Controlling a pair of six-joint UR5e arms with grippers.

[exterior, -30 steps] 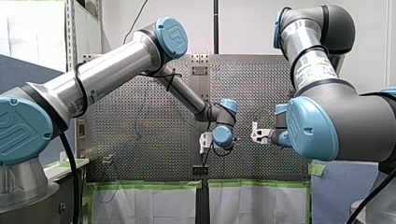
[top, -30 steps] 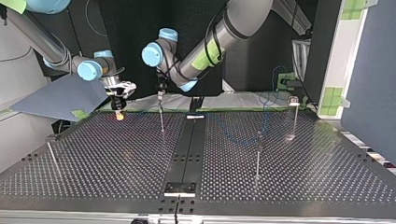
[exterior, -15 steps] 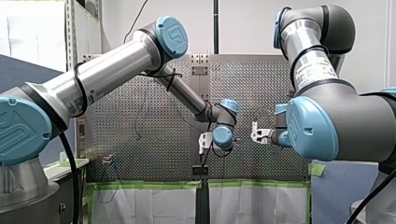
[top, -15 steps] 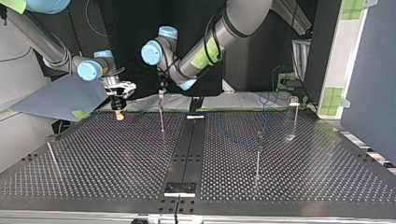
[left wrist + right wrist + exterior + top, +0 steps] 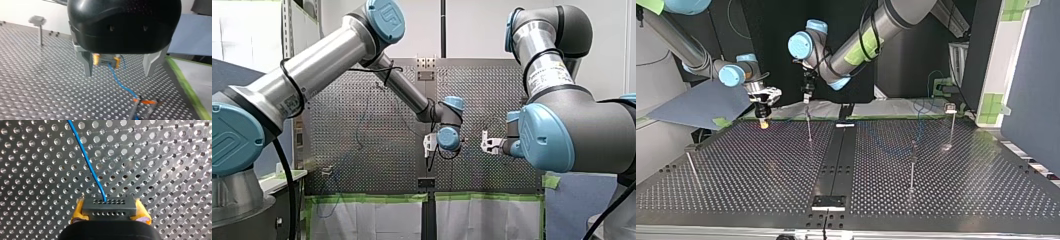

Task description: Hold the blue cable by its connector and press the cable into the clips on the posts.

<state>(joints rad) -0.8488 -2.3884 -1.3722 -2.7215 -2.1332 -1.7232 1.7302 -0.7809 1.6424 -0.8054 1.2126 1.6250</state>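
The big shiny upright metal panel is full of little holes. My left arm reaches towards it. My left gripper is in front of a thin metal post on the panel, jaws wide apart, holding nothing. My right gripper, high in front of the panel, pinches the small black connector. The thin blue cable runs out of it.

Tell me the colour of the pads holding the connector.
Yellow pads, clearest in the right wrist view.

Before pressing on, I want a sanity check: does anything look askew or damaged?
Nothing stands out. The connector sits square between the yellow pads of my right gripper, and the blue cable runs unkinked to the clip in front of my open left gripper.
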